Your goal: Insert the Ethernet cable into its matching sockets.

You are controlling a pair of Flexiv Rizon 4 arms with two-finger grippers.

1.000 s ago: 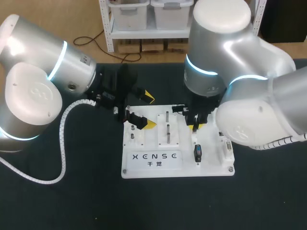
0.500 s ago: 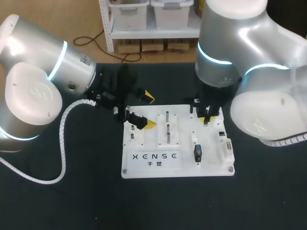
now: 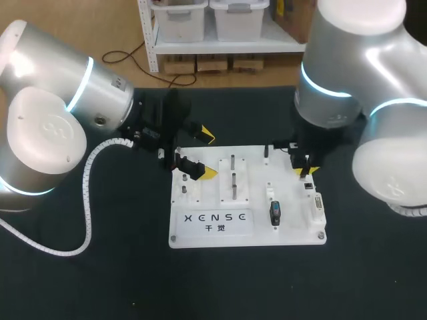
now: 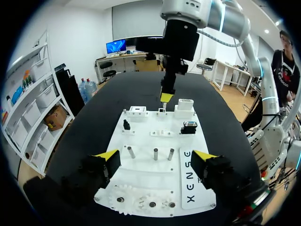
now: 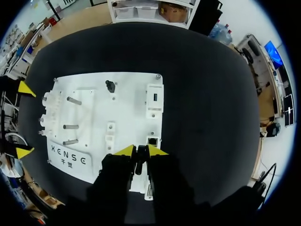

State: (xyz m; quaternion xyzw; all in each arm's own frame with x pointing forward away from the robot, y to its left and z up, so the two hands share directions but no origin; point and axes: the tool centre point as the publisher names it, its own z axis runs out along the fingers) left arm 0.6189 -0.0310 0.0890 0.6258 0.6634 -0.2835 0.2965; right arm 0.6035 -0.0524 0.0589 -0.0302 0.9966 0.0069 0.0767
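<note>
1. Right wrist view: the right pincer [image 5: 137,150] is pressed onto a thin dark piece, which I take for the plug end of the Ethernet cable [image 5: 139,161]. It hangs over the white board [image 5: 127,106], just short of a small square socket [image 5: 153,140] near the board's edge. How much cord trails behind the plug is hidden.
2. The left pincer [image 4: 156,156] is spread wide and holds nothing. It hovers over the opposite end of the board, by the gears [image 4: 141,203].
3. Handling, as I judge it: the plug is light, hard plastic, with a thin latch tab that could snap, and any cord would be limp. The best hold is on the plug's flat sides, close to the tip, so it cannot swivel when it meets the socket.
4. Room: the socket sits near the board's rim with the black tabletop [image 3: 373,267] beyond, so the open room is on that outer side. A taller white block [image 5: 154,99] stands just ahead of the socket. A dark connector [image 3: 275,212] and upright pegs [image 3: 233,181] lie toward the board's middle. The board seems merely to rest there, so a hard push might shift it.
</note>
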